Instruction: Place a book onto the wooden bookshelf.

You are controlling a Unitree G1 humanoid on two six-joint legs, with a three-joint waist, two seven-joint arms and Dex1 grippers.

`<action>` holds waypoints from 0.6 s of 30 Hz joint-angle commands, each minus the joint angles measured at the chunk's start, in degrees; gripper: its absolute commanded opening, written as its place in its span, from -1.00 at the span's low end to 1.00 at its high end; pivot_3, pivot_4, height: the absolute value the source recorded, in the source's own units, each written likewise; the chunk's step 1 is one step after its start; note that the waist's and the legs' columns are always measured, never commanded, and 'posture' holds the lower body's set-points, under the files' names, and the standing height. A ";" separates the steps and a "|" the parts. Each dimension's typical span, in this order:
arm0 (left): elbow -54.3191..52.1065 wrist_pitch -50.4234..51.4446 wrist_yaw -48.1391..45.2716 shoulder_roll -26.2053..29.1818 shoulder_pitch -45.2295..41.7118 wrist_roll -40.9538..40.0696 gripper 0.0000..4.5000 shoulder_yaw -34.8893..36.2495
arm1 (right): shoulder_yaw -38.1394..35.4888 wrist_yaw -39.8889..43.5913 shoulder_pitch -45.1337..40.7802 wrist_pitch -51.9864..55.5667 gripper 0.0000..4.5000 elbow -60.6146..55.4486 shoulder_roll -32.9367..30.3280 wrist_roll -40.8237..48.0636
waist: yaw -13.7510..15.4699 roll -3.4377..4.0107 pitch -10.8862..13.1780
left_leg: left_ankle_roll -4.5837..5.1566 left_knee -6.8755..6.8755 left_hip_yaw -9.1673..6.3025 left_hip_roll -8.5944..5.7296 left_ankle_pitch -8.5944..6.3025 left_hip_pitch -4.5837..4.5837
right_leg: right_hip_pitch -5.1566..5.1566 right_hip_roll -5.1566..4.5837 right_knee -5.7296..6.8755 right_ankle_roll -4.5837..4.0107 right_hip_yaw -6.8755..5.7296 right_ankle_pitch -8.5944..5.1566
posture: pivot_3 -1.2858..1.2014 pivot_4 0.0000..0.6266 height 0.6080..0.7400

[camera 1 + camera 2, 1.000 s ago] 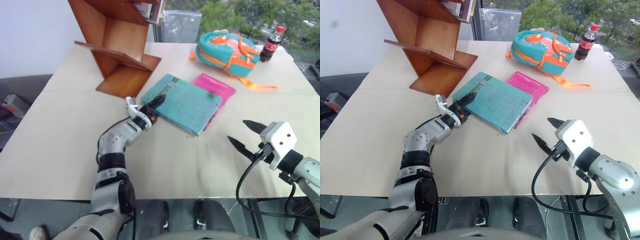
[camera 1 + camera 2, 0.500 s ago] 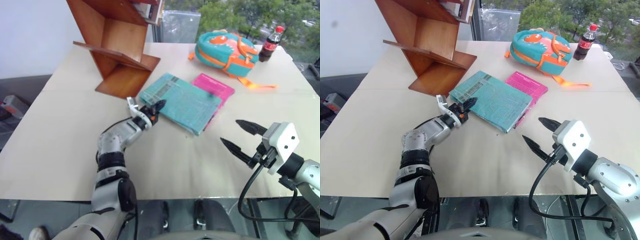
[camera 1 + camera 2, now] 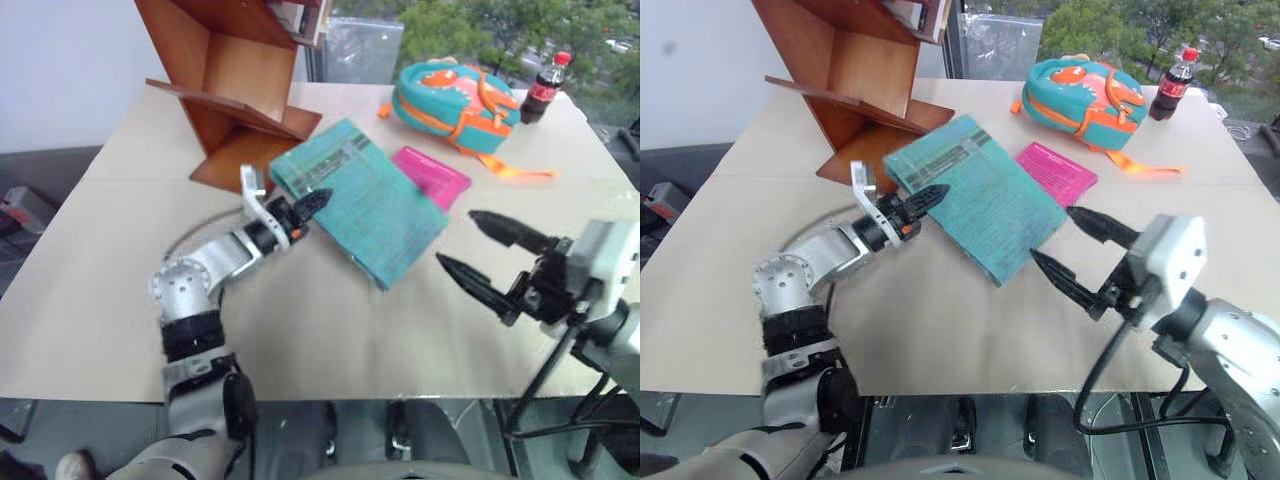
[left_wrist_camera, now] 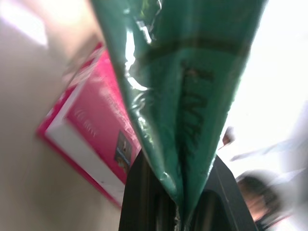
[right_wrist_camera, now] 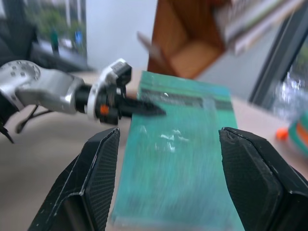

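The teal book (image 3: 375, 205) hangs tilted above the table, in front of the wooden bookshelf (image 3: 235, 90) at the far left. My left gripper (image 3: 318, 197) is shut on the book's near left edge, and the left wrist view shows that edge (image 4: 185, 96) pinched between the black fingers (image 4: 139, 192). My right gripper (image 3: 456, 238) stands open just off the book's right corner, holding nothing. In the right wrist view the book (image 5: 183, 144) lies between the open fingers (image 5: 96, 178), further out.
A pink book (image 3: 435, 175) lies flat on the beige table (image 3: 110, 280) behind the teal one. A teal and orange backpack (image 3: 450, 95) and a cola bottle (image 3: 540, 88) stand at the far right. Other books rest on the bookshelf's top board.
My left gripper closed on the teal book's edge and lifted it off the table, rolling it into a tilt. My right gripper rose and came in toward the book, still open.
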 commanded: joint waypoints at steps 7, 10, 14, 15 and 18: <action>-14.55 -42.67 -30.17 26.73 -15.12 39.93 -0.97 -19.12 | -2.84 0.97 -3.47 -4.84 0.49 3.82 -0.70 7.66 | -0.08 0.17 0.08 | -0.02 -0.11 0.23 0.05 0.00 0.06 | -0.15 0.07 0.01 -0.04 0.04 -0.02 | 0.03 -0.52 1.00; -10.78 -49.07 -39.14 32.00 -19.28 41.53 -0.97 -18.50 | -0.78 2.53 -4.37 -5.80 0.49 5.87 -0.38 6.13 | 0.01 0.25 0.08 | 0.00 -0.17 0.27 0.04 -0.01 0.03 | -0.18 0.06 -0.07 -0.04 0.05 -0.02 | 0.03 -0.52 1.00; -2.72 -58.80 -49.32 40.42 -21.57 48.61 -0.97 -19.26 | 2.51 4.60 -6.78 -7.04 0.49 8.85 0.48 4.81 | -0.03 0.30 0.13 | 0.01 -0.16 0.25 0.05 0.00 -0.01 | -0.19 0.07 -0.11 0.17 0.02 -0.13 | 0.03 -0.52 1.00; 0.65 -62.11 -50.83 42.49 -21.94 51.04 -0.97 -19.40 | 3.30 5.07 -7.58 -7.20 0.49 9.57 0.70 4.85 | -0.14 0.36 0.16 | 0.01 -0.16 0.25 0.05 0.00 -0.01 | -0.20 0.08 -0.09 0.18 0.03 -0.14 | 0.03 -0.52 1.00; 10.77 -71.62 -51.82 45.96 -24.76 59.14 -0.97 -20.90 | 4.71 7.10 -8.91 -8.06 0.49 11.65 1.02 3.76 | -0.03 0.40 0.23 | 0.01 -0.15 0.29 0.08 0.00 0.01 | -0.22 0.13 -0.04 0.22 0.04 -0.17 | 0.03 -0.52 1.00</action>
